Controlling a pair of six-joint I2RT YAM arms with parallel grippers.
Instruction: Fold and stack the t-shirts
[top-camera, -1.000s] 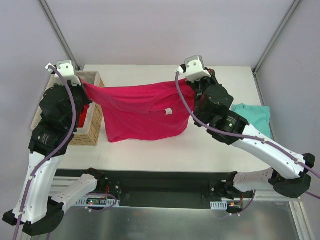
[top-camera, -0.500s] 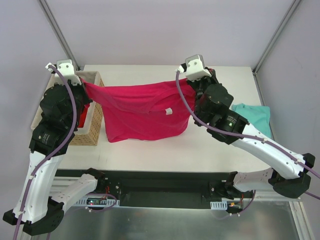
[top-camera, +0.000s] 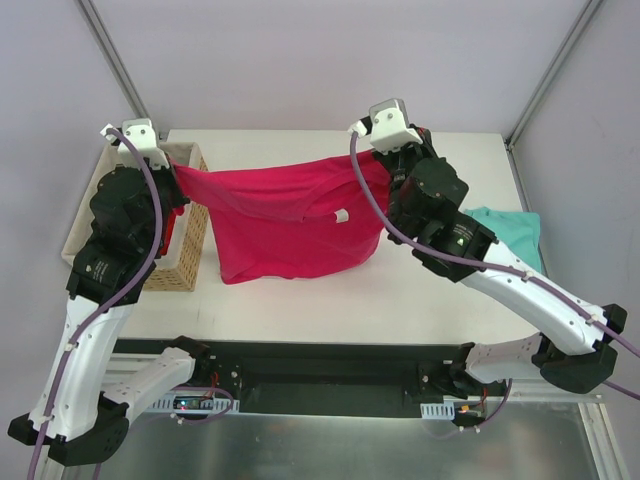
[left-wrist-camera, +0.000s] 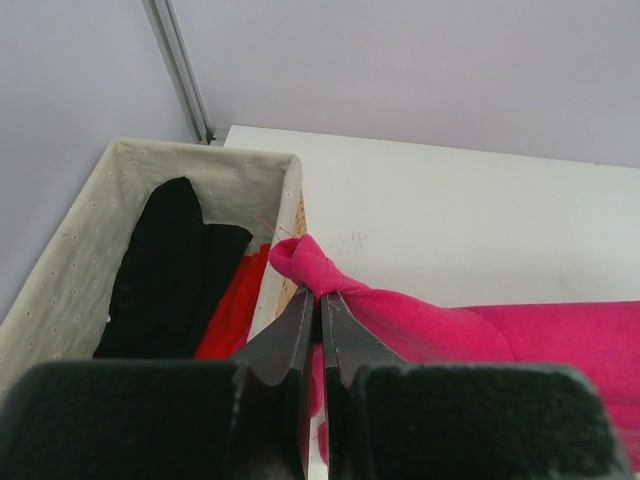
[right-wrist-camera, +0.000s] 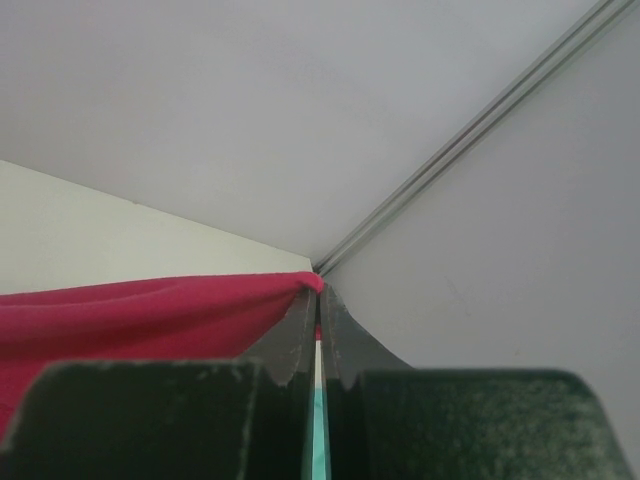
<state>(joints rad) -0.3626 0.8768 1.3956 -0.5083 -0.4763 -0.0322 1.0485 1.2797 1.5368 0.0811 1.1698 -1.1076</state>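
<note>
Progress: early, one t-shirt folded | left end effector and right end effector each pinch a corner of the magenta t-shirt, spread above the surface | teal t-shirt at right edge, folded | remaining: folding the magenta t-shirt and those in the basket, stacking

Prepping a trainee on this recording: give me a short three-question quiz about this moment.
1. True or false: the pink shirt lies folded flat on the table.
2. What do the left fingers pinch? A) nothing B) the pink shirt C) a towel
3. Where is the black garment?
Key: 1 false, it hangs spread between the left fingers and the right fingers; 2 B; 3 in the basket.
</note>
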